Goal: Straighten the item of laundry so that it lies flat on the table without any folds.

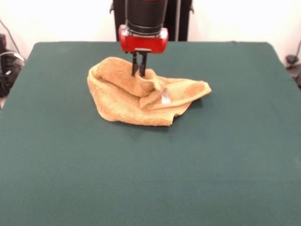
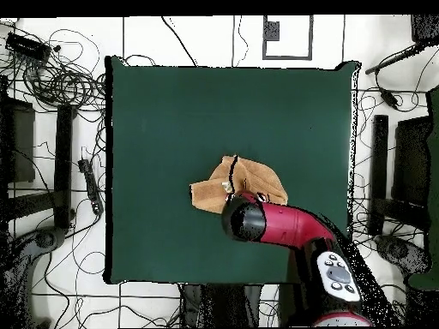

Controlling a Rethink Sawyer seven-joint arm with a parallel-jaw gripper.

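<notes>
Your gripper (image 1: 138,71) has its two dark fingers close together, pinching a raised fold of the towel (image 1: 141,96). From overhead, the red arm (image 2: 283,224) hides the gripper and part of the cloth. The golden-orange terry lies crumpled in soft overlapping folds, a small white tag (image 1: 165,99) showing, at the far middle of the dark green felt table (image 1: 150,179).

Towel (image 1: 136,96): golden-orange terry, plain, small white tag (image 1: 165,99). Table (image 1: 150,179): dark green felt-like top, uniform, no pattern. Gripper (image 1: 139,70): black fingers (image 1: 135,66) under glossy red housing. Arm (image 2: 287,224): red shell, black joint end, grey-white panel with dark buttons. Floor (image 2: 86,308): white, crossed by black cables (image 2: 60,81).
</notes>
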